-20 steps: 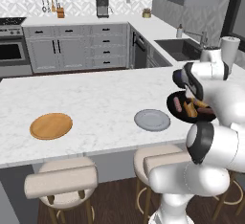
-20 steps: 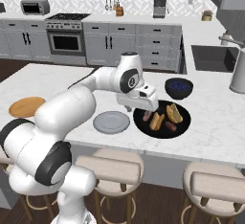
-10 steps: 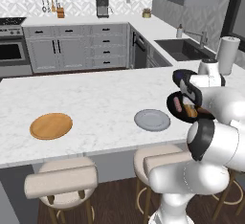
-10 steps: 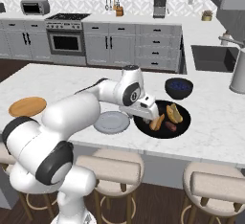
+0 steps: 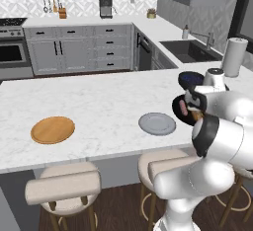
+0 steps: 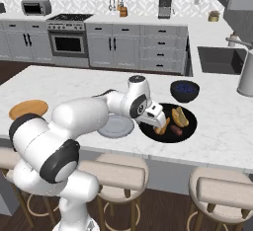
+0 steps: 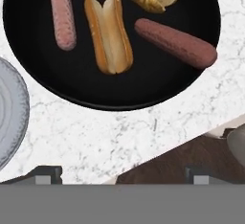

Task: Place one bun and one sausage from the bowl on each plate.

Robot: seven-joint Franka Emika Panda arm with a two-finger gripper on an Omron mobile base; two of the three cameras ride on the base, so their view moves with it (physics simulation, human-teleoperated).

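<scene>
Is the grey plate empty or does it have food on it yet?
Empty. The grey plate shows a bare surface, while both buns and both sausages lie in the black bowl beside it.

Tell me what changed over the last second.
The gripper has come down closer over the near-left part of the bowl, jaws open and empty; nothing was taken hold of or let go. Both buns and both sausages lie in the bowl as before, and the grey plate and wooden plate stayed bare.
</scene>
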